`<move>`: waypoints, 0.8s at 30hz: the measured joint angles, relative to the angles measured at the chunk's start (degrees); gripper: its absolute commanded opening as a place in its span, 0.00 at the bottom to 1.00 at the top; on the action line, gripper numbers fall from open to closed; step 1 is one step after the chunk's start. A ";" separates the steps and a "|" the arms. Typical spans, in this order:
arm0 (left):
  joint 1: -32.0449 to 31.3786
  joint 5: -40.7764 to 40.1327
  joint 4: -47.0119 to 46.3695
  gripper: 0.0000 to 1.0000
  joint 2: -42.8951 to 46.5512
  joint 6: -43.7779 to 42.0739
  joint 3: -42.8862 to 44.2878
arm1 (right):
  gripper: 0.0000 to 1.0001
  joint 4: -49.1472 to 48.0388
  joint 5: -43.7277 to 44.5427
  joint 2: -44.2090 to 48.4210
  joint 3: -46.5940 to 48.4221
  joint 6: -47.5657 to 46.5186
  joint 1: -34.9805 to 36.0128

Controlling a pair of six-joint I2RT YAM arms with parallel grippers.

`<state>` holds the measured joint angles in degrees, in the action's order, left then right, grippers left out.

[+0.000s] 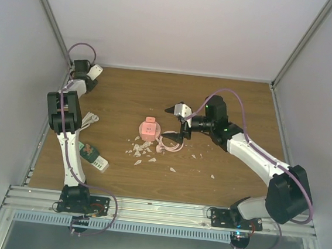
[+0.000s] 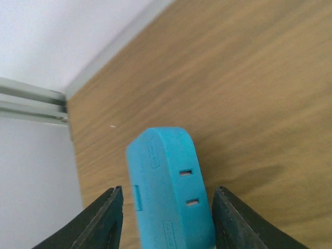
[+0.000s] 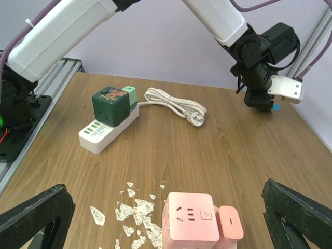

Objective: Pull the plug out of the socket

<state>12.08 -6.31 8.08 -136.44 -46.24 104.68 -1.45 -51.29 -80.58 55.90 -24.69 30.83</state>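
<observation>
One pink, round-cornered cube socket (image 3: 189, 223) sits mid-table, with a smooth pink plug (image 3: 230, 223) seated against one side face. Ragged white flakes (image 1: 140, 151) lie scattered beside it. The right gripper (image 1: 175, 124) hangs just beside it, black fingers spread wide, touching nothing. Near the far left wall corner, the left gripper (image 2: 167, 207) opens around a glossy blue slotted block (image 2: 166, 171) on the wood-grain table (image 1: 234, 90). A white power strip (image 3: 106, 132) lies by the left edge.

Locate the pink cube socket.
Top view: the pink cube socket sits mid-table, just left of the right claw, white scraps strewn nearer the bases.
</observation>
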 measured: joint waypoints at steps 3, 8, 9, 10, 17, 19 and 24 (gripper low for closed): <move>0.00 0.96 0.24 0.52 0.11 0.15 -1.95 | 1.00 -0.02 -0.02 0.00 -0.31 -0.11 0.00; 0.07 2.95 0.87 0.59 2.27 0.61 -4.92 | 1.00 -0.09 0.00 0.00 -1.40 -0.13 -0.04; 0.09 3.78 1.36 0.62 3.04 0.79 -5.66 | 1.00 -0.13 0.00 0.00 -1.62 -0.13 -0.11; 0.09 4.70 1.97 0.65 3.85 0.92 -6.40 | 1.00 -0.20 0.00 0.00 -1.88 -0.13 -0.22; 0.09 12.74 5.38 0.91 12.57 2.08 -14.36 | 1.00 -2.12 0.22 -0.13 -3.61 -0.07 -1.44; 0.09 15.50 6.47 0.98 15.47 1.95 -16.28 | 1.00 -2.54 0.24 -0.48 -3.63 -0.07 -1.86; 0.09 22.40 9.46 0.99 22.95 -0.31 -20.20 | 1.00 -3.04 0.42 -2.25 -3.80 -0.11 -2.78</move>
<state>12.16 16.10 17.54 -113.49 -46.54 84.49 -4.49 -50.87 -82.83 52.10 -24.80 28.05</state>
